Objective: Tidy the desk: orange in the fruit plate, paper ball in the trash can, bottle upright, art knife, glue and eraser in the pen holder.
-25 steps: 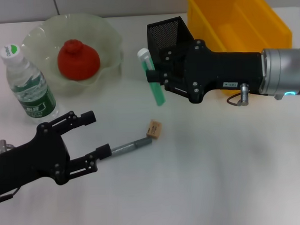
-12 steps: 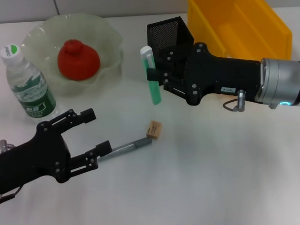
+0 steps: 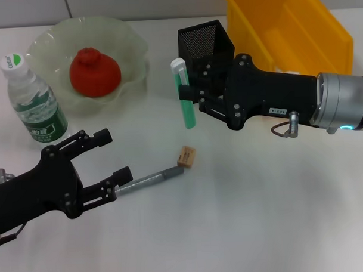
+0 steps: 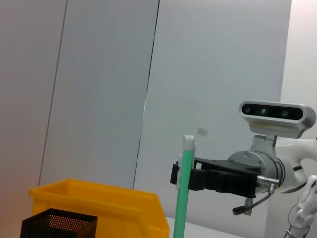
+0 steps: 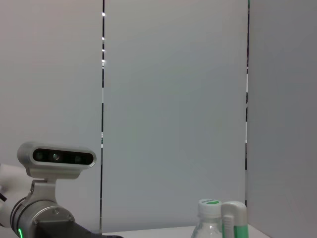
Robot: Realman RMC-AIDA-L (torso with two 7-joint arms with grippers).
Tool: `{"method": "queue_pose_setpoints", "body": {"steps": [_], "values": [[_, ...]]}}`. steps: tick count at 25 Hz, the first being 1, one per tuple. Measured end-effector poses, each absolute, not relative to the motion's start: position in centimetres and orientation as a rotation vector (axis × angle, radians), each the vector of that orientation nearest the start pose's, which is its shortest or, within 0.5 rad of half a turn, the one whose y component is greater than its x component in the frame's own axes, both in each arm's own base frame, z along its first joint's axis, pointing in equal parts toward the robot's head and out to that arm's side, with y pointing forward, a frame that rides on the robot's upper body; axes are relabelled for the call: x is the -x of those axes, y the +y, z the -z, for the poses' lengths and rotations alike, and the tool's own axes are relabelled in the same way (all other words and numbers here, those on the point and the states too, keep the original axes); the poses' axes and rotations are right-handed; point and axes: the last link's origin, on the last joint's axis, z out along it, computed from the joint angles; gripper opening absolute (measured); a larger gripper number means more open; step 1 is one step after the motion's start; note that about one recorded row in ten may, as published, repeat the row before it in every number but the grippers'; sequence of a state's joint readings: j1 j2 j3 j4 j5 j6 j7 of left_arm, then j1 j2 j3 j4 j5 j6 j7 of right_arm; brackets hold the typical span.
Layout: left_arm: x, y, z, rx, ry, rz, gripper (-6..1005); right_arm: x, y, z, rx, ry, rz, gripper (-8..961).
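White tabletop (image 3: 262, 217) carried everything, with grey wall panels behind. At the far right sat the yellow trash can (image 3: 291, 25); no paper ball showed in any view. The fruit plate (image 3: 131, 60) stood at the far left with the orange (image 3: 94, 72) resting inside it. Just beside the plate, nearer the robot, the bottle (image 3: 34, 99) stood upright. The pen holder (image 3: 205, 42) stood between the plate and the trash can, close to the can. The right hand (image 3: 189, 95) reached in from the right, just in front of the holder, clamped on the glue (image 3: 184, 94), which it held nearly upright with the whitish tip on top. The left hand (image 3: 113, 156) hovered low at the near left, its fingers spread wide and holding nothing. The knife (image 3: 150, 179) lay flat on the tabletop, its near end at the left hand's lower finger. The eraser (image 3: 186, 157) lay at the knife's far end, touching or nearly so.
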State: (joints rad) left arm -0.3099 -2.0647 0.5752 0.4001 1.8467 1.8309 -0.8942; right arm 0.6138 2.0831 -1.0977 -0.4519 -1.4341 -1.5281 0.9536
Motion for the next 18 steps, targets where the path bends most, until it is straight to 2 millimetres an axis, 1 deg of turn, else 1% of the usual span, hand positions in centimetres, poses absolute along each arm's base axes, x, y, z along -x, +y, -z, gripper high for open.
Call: {"method": "queue_pose_setpoints", "body": {"steps": [18], "values": [[30.02,23.20,0.72,2.532,-0.434,1.124,800,-18.90,33.59,4.05,2.699,0.059,-1.079,154]]}}
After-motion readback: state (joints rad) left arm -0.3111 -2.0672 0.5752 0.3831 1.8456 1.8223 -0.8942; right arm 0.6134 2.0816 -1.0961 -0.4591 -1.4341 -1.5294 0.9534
